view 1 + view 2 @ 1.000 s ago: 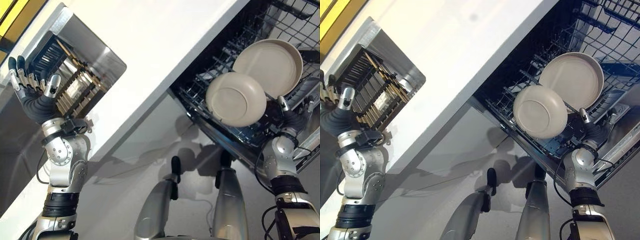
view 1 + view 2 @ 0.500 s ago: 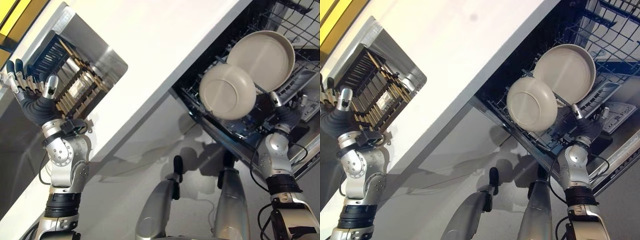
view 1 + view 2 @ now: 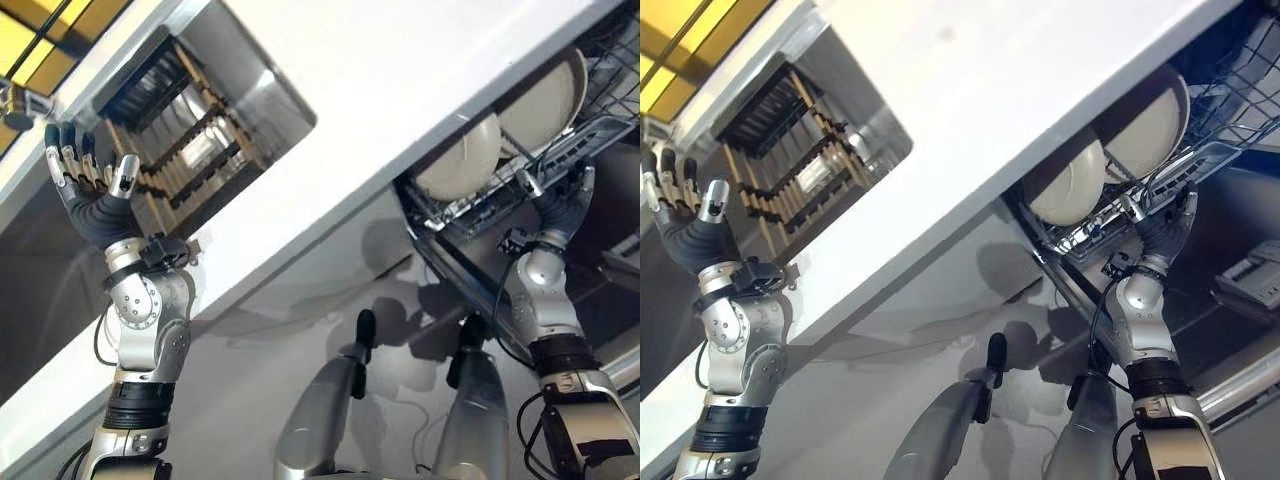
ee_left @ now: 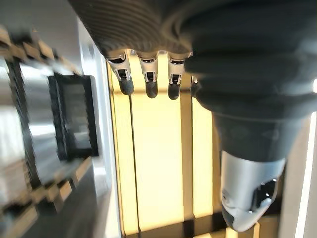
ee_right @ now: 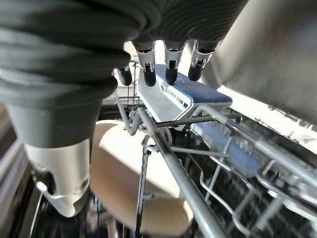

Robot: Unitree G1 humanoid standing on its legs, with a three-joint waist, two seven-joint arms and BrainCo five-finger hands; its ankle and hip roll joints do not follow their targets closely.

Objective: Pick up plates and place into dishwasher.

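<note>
Left hand (image 3: 88, 190) hangs open and empty by the slatted wooden rack (image 3: 190, 150) in the steel sink, while the right hand (image 3: 560, 195), fingers straight, presses the wire dishwasher rack's (image 5: 198, 148) front with 2 round beige plates (image 3: 470, 160) standing just behind, so loading looks finished and the rack wants sliding home.

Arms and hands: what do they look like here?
Silver-grey jointed arms with black bands. Left hand and right hand: dark ribbed cover over back and wrist, silver fingers with dark tips, a silver thumb set apart.
</note>
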